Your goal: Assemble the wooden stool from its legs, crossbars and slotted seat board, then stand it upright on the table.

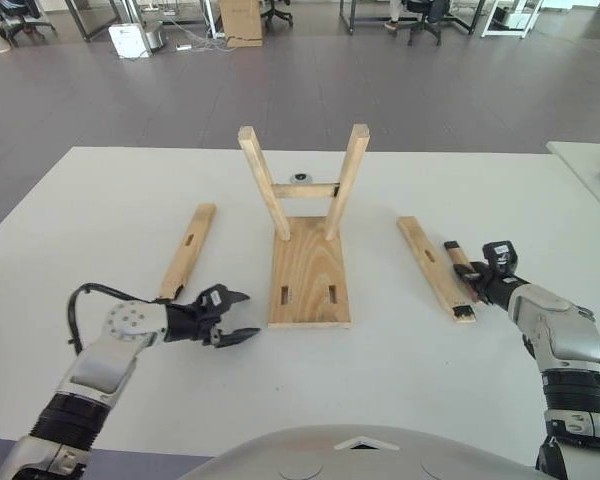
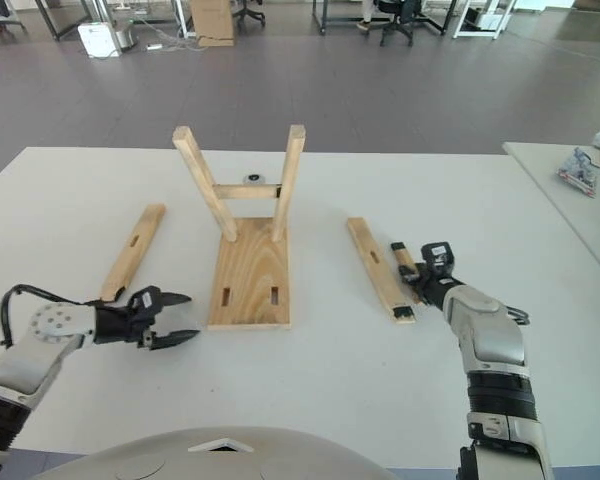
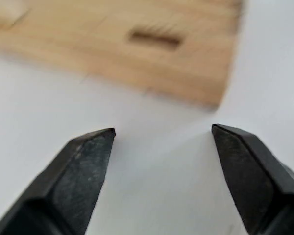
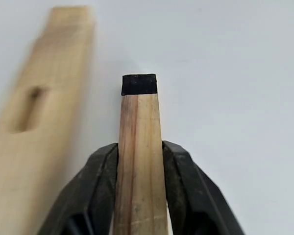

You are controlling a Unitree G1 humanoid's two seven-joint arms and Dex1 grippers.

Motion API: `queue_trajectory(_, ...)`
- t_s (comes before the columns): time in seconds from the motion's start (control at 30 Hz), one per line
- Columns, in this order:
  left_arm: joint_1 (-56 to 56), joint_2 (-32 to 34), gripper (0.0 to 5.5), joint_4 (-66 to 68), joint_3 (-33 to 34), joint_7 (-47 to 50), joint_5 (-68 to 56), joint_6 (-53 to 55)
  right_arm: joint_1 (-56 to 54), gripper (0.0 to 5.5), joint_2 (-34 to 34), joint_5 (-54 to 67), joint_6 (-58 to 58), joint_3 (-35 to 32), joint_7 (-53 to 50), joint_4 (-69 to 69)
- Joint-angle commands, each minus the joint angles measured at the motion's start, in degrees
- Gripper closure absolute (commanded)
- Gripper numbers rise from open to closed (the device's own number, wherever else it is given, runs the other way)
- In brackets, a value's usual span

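Tabletop (image 1: pixel 110 190): right jaws clamp a crossbar (image 4: pixel 138 147); left jaws gape, apparently beside the seat board (image 1: pixel 310 275).

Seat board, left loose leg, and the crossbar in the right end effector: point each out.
seat board (image 1: pixel 310 272), left eye view, bare middle of its face.
left loose leg (image 1: pixel 185 256), left eye view, mid-length, just past its slot.
crossbar (image 4: pixel 138 122), right wrist view, wooden shaft behind the black tip.

The light is bright and soft all over, the white bench (image 1: pixel 430 400) glows pale, and only faint shadows lie beside the seat board (image 1: pixel 310 275).
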Motion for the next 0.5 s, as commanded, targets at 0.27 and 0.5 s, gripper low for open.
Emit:
queue_trajectory(0.27, -31.58, -11.46, 1.85, -19.07, 17.61, 26.15, -41.10, 33.97, -16.94, 4.18, 3.94, 0.13, -11.89, 5.71, -5.05, -33.04)
queue_trajectory(0.5, -44.00, -25.80, 1.85, -18.29, 15.15, 48.71, -48.45, 38.88, -19.00, 4.18, 11.92, -1.12, -13.54, 13.58, -9.20, -40.67)
